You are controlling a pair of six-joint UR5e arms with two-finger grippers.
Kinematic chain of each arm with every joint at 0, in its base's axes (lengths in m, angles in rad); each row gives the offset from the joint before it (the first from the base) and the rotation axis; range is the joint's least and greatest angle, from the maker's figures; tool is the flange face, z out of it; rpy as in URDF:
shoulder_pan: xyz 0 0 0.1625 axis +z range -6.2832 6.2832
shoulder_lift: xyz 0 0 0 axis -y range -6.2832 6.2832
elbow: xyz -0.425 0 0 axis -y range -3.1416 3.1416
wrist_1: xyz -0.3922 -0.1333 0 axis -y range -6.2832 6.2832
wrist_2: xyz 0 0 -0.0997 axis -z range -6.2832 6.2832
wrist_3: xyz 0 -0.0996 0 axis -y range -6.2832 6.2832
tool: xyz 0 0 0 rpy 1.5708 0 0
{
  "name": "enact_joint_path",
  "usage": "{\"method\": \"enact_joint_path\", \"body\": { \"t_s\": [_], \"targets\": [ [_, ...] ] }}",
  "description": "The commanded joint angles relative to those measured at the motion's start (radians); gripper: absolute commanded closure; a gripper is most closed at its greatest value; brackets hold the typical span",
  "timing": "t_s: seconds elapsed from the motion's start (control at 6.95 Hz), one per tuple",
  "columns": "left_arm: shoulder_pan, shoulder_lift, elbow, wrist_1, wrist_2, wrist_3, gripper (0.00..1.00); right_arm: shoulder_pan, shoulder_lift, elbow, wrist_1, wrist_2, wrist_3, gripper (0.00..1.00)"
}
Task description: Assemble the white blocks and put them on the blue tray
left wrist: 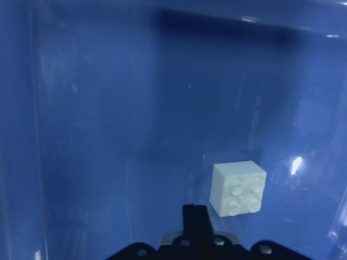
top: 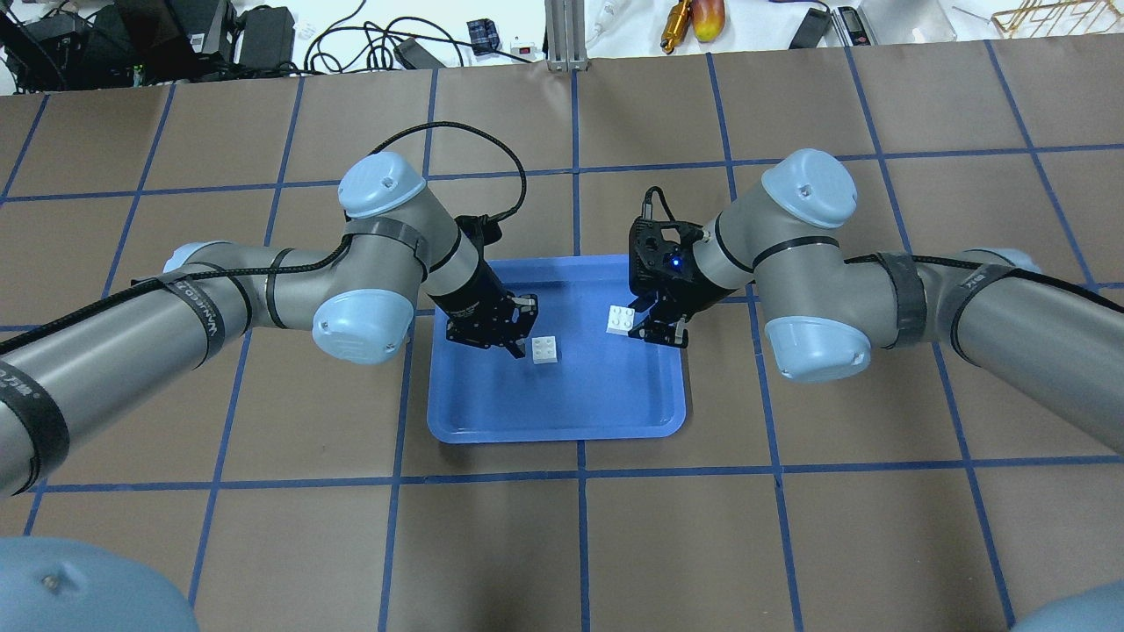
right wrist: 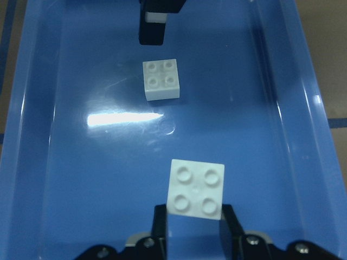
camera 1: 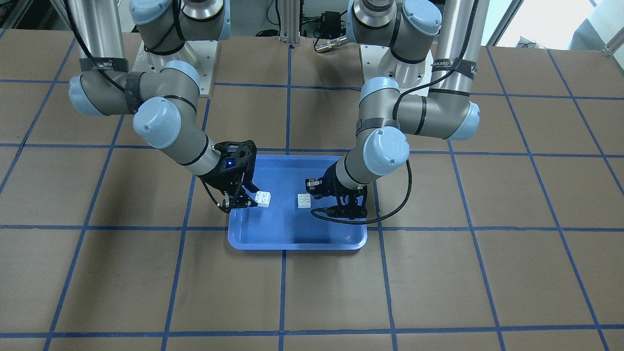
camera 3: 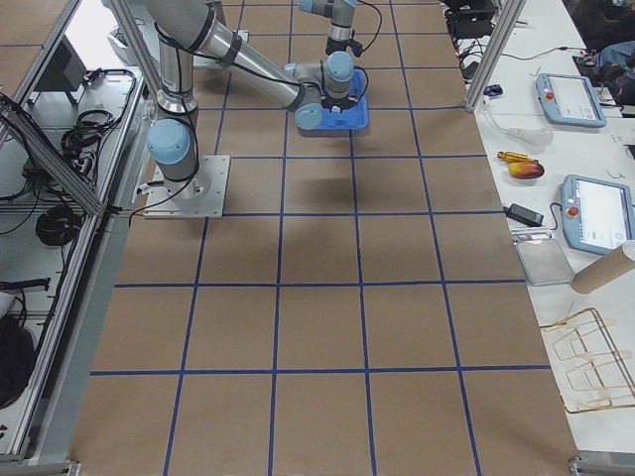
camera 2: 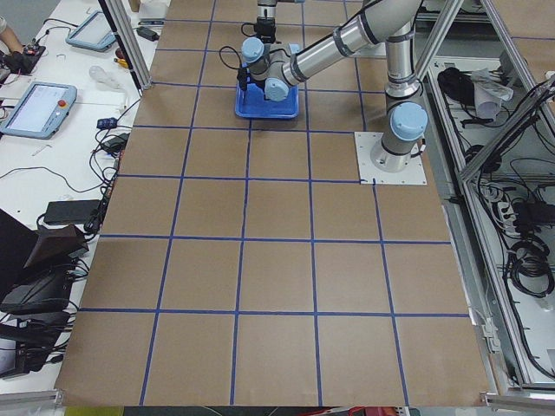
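The blue tray (top: 597, 399) lies at mid-table between both arms. One white block (top: 544, 348) rests studs-up on the tray floor; it also shows in the left wrist view (left wrist: 237, 188) and in the right wrist view (right wrist: 160, 79). My left gripper (top: 516, 342) hangs just beside it, fingers together and empty, with the block off to one side of them. My right gripper (top: 645, 326) is shut on the second white block (right wrist: 196, 188) and holds it slightly tilted just above the tray, a short way from the first. The held block also shows in the front view (camera 1: 263, 198).
The brown table is marked with blue tape grid lines (top: 580, 465). Cables, tools and boxes (top: 492, 39) line the far edge. The tray rim (right wrist: 303, 81) rises on both sides of the right gripper. Both arms' elbows (top: 364, 325) hang beside the tray.
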Motion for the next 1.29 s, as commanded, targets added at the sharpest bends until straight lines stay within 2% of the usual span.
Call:
{"method": "enact_joint_path", "body": {
  "t_s": [0.0,1.15],
  "targets": [
    [0.000,-0.012,0.000,0.017,0.001,0.007,1.00,0.045,0.064,-0.010,-0.078,-0.003,0.046,1.00],
    [-0.002,-0.036,0.001,0.053,0.001,-0.041,1.00,0.126,0.099,-0.029,-0.086,-0.045,0.080,1.00]
  ]
}}
